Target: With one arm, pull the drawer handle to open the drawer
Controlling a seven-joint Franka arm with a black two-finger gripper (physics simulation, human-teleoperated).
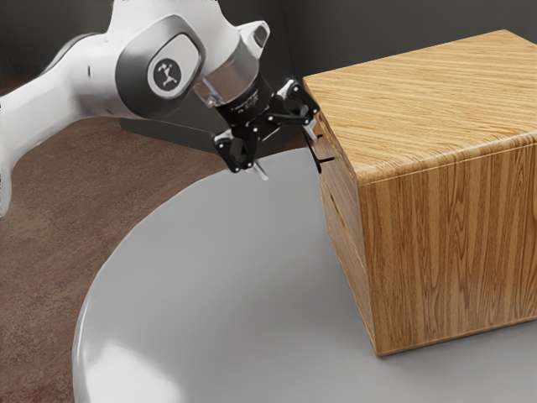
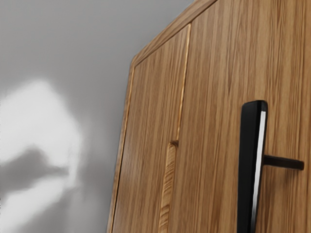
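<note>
Exterior view: the black two-finger gripper (image 1: 288,154) sits at the upper corner of the box-shaped, oak-grained wooden cabinet (image 1: 419,101), which stands on the round grey desk (image 1: 218,285). The fingers (image 1: 243,155) are spread apart and hold nothing. One reaches up beside the slim black bar handle (image 1: 318,153); the other hangs out over the desk. My reading is that the wide spread and tilted wrist are there to bring the bar between the fingers before they close.

The handle is mounted high on the drawer front (image 1: 340,210), which looks flush with the cabinet, so the drawer is not yet opened.

Wrist view: the handle (image 2: 252,165) appears as a bar standing off the wood on a short black stem, just ahead of the hand. The gap behind it, which is needed for a hooking grip, is legible from the side. Panel seams on the cabinet face (image 2: 214,58) are also clear here.

The exterior view alone shows the finger spread and the cabinet's position on the desk.
</note>
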